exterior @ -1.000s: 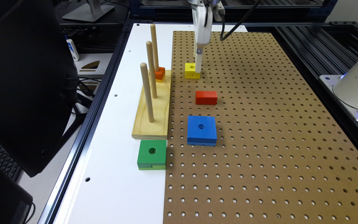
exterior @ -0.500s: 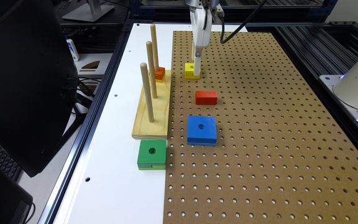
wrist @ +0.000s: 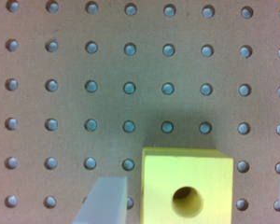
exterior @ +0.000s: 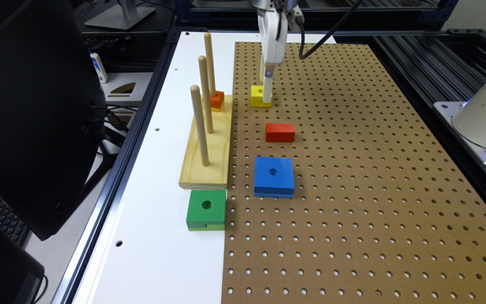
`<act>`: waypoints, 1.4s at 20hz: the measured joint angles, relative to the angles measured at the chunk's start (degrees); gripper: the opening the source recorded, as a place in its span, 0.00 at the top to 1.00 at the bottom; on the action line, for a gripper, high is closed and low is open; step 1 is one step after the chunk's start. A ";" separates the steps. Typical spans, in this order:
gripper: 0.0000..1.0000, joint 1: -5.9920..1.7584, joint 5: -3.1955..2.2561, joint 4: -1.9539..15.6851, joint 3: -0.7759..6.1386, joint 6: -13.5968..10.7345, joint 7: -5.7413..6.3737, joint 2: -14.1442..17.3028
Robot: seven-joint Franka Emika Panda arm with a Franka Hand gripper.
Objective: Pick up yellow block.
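The yellow block (exterior: pixel 257 97) lies flat on the brown pegboard (exterior: pixel 352 169), its round hole facing up. My gripper (exterior: pixel 266 96) has come straight down over it, and its white tip covers the block's side toward the exterior view's right. In the wrist view the yellow block (wrist: pixel 186 186) sits between my two pale fingers (wrist: pixel 106 201), one close beside an edge and the other well apart from the opposite edge. The gripper (wrist: pixel 194 201) is open around the block, gripping nothing.
A pale wooden peg base (exterior: pixel 207 152) with three upright pegs stands toward the exterior view's left of the block. A small orange block (exterior: pixel 216 100) sits at its far peg. A red block (exterior: pixel 280 132), a blue block (exterior: pixel 274 176) and a green block (exterior: pixel 206 209) lie nearer the camera.
My gripper has come down lower, so its fingers now straddle the yellow block. The block itself has not moved.
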 joint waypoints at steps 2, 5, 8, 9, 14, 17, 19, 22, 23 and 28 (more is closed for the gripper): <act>0.00 0.00 0.00 0.01 0.00 1.44 0.00 1.41; 0.00 -0.01 0.00 0.04 0.00 3.43 0.00 3.14; 0.00 -0.03 0.00 0.19 0.00 3.61 0.00 3.26; 0.00 -0.05 0.00 0.29 -0.02 3.61 0.00 3.26; 0.00 -0.06 0.00 0.88 -0.09 3.60 0.00 3.26; 0.00 -0.06 0.00 0.93 -0.09 3.60 0.00 3.26; 0.00 -0.06 0.00 0.99 -0.09 3.60 0.00 3.28; 0.00 -0.06 0.00 1.28 -0.09 4.28 0.00 4.55; 0.00 -0.06 0.00 1.59 -0.09 4.65 0.00 5.26; 0.00 -0.06 0.00 2.33 -0.10 4.74 0.00 5.82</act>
